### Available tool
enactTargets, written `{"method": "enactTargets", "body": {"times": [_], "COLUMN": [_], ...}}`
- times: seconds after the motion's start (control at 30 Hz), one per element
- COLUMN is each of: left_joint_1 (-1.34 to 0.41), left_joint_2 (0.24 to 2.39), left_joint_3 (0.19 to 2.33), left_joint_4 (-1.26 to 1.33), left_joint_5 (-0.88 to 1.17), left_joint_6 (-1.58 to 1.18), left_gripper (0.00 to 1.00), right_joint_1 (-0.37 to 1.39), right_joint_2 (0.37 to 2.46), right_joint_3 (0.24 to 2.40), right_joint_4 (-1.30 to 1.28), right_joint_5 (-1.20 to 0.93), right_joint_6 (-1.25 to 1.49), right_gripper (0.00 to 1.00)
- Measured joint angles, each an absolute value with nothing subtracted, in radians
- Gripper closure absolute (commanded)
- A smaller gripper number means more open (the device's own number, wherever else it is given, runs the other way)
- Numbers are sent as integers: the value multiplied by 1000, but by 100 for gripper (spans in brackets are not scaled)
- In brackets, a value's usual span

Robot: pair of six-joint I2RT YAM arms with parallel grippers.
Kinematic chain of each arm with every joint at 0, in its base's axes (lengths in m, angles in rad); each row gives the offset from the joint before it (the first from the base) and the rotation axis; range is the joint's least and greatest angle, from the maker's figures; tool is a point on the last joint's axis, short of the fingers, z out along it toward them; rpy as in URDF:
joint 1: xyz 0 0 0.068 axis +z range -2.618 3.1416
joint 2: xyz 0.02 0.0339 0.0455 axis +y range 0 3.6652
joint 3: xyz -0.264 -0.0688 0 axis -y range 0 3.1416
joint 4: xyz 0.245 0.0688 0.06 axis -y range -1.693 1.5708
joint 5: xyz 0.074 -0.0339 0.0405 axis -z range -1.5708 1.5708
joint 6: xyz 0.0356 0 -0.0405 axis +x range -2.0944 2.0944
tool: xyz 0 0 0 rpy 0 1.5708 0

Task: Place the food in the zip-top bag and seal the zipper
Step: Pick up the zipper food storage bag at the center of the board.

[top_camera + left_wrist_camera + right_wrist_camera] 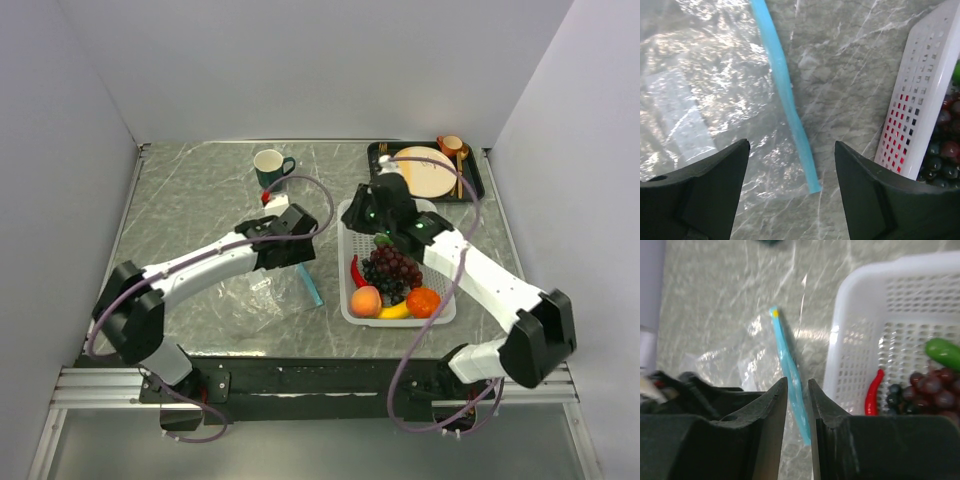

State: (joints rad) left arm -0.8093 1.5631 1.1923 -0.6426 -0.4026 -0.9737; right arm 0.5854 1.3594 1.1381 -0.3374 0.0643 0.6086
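Observation:
The clear zip-top bag [268, 290] lies flat on the marble table, its teal zipper [311, 285] on the side toward the basket. My left gripper [300, 256] hovers over the bag, open and empty; in the left wrist view [791, 145] its jaws straddle the zipper's [785, 85] near end above the bag [700, 75]. The grapes [392, 268], peach [365, 300], orange [423, 301], banana [395, 312], chili [356, 270] and green pepper [383, 240] lie in the basket. The lemon is hidden. My right gripper [365, 212] is above the basket's far left corner, jaws nearly together and empty [798, 382].
The white mesh basket [348, 215] stands right of the bag; its rim shows in both wrist views [920, 100] [855, 290]. A green mug [270, 165] stands at the back. A black tray [478, 185] with the cream plate [425, 170] and cutlery is at the back right. Grey walls close in three sides.

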Motion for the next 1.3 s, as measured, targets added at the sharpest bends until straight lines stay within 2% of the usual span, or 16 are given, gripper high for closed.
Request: {"method": "enactTargets", "body": {"times": [0.27,0.5,0.63,0.77,0.83,0.97,1.03,1.13,1.3], "left_joint_1": [-807,-805,-804,-797,-791,-778,-773,-769,-768], "left_joint_2": [1785,1852,1892,1923,1926,1926,1926,1929,1930], "left_joint_3": [1327,1351,1371,1377,1375,1369,1361,1355,1330], "left_joint_4": [-665,-690,-698,-698,-693,-677,-667,-665,-646], "left_joint_5": [-381,-364,-361,-360,-354,-352,-352,-347,-336], "left_joint_6": [-974,-978,-982,-983,-983,-986,-985,-985,-984], "left_gripper": [29,33,40,40,45,45,50,47,53], "right_joint_1": [425,348,332,323,320,319,316,315,315], "right_joint_2": [1139,1035,1013,1011,1011,1011,1011,1011,1011], "right_joint_3": [1023,997,983,962,952,941,941,940,935], "right_joint_4": [-364,-400,-408,-412,-415,-421,-420,-420,-419], "right_joint_5": [90,84,67,51,40,31,27,18,9], "right_joint_6": [614,596,584,578,575,570,567,567,567], "right_gripper": [69,69,68,68,68,68,68,68,68]}}
